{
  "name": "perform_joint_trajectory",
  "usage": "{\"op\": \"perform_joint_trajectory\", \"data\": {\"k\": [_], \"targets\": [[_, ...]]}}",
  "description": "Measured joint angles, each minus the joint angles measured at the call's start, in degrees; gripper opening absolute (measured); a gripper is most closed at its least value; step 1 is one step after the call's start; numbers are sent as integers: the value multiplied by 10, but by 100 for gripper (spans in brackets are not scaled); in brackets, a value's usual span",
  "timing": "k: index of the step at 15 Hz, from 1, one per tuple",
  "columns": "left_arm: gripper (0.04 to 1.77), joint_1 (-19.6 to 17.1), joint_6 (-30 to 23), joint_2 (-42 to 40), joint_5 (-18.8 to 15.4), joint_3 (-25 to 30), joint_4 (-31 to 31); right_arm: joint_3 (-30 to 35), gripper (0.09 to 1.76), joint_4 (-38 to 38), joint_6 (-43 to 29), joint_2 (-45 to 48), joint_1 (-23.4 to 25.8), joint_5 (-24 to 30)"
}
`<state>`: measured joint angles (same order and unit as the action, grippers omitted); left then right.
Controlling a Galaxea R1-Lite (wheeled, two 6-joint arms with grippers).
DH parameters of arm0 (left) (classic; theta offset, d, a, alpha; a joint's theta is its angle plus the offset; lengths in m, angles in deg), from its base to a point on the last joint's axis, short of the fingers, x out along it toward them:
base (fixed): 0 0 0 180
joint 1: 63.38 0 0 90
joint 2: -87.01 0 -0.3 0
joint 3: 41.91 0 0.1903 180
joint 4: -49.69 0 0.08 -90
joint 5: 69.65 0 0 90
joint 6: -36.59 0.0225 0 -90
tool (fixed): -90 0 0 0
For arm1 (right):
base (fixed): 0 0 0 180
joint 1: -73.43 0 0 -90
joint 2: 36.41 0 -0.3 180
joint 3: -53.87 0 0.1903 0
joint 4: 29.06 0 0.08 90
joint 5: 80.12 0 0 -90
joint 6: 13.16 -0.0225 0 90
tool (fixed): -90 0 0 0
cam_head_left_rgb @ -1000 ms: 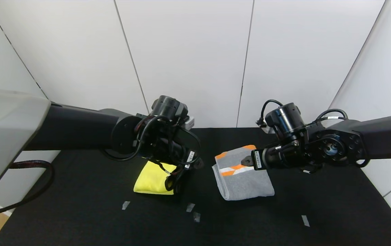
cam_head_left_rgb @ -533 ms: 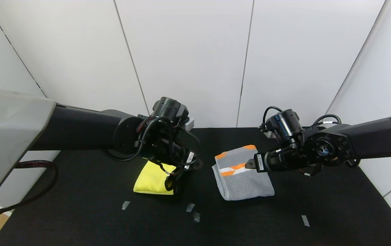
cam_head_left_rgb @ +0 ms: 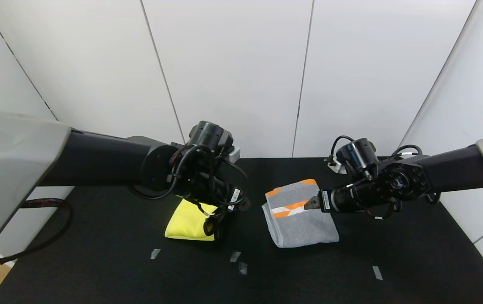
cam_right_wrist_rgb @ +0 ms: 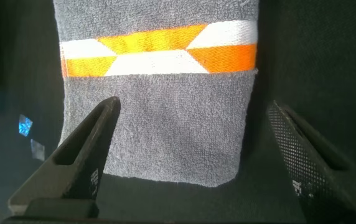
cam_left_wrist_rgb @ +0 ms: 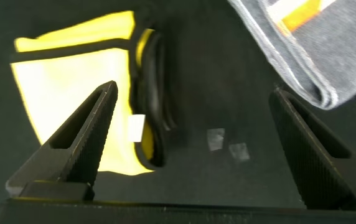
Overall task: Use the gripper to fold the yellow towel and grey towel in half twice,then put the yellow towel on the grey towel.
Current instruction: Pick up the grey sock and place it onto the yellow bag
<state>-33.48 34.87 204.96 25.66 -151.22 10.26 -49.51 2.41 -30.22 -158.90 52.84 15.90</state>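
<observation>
The yellow towel [cam_head_left_rgb: 187,223] lies folded on the black table, left of centre, with its dark edging and white tag [cam_left_wrist_rgb: 137,129] turned towards the grey towel; it also shows in the left wrist view [cam_left_wrist_rgb: 72,81]. The grey towel [cam_head_left_rgb: 302,226] lies folded right of centre, its orange-and-white band [cam_right_wrist_rgb: 159,53] on top. My left gripper [cam_head_left_rgb: 235,204] hovers open over the gap between the towels, in the left wrist view [cam_left_wrist_rgb: 193,93] holding nothing. My right gripper [cam_head_left_rgb: 310,203] is open and empty just above the grey towel [cam_right_wrist_rgb: 165,130], at its right side.
The black table [cam_head_left_rgb: 98,261] has small tape marks near the front [cam_head_left_rgb: 235,255], [cam_head_left_rgb: 155,253], [cam_head_left_rgb: 376,272]. White wall panels stand close behind the table. A corner of the grey towel [cam_left_wrist_rgb: 315,56] shows in the left wrist view.
My right arm has dropped lower and drawn slightly to the right, with its gripper still over the grey towel. The left arm and both towels have barely moved.
</observation>
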Motion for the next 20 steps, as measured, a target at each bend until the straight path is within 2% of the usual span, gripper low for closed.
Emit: {"op": "perform_joint_trajectory", "data": {"k": [2,5,10,13,17,20], "targets": [[172,5,-10,2,-21,0,2,0,170,0,1,-1,5,6],[172,20,-85,5,-80,-10,-3,4,170,0,4,10,9,7],[172,39,-145,45,-101,-45,-28,23,170,23,67,53,28,18],[172,43,-179,80,-127,-107,-99,28,170,42,83,75,49,31],[172,49,-247,154,-130,-231,-193,34,170,42,87,94,70,32],[172,60,-272,201,-132,-273,-202,41,170,41,86,101,78,32]]}}
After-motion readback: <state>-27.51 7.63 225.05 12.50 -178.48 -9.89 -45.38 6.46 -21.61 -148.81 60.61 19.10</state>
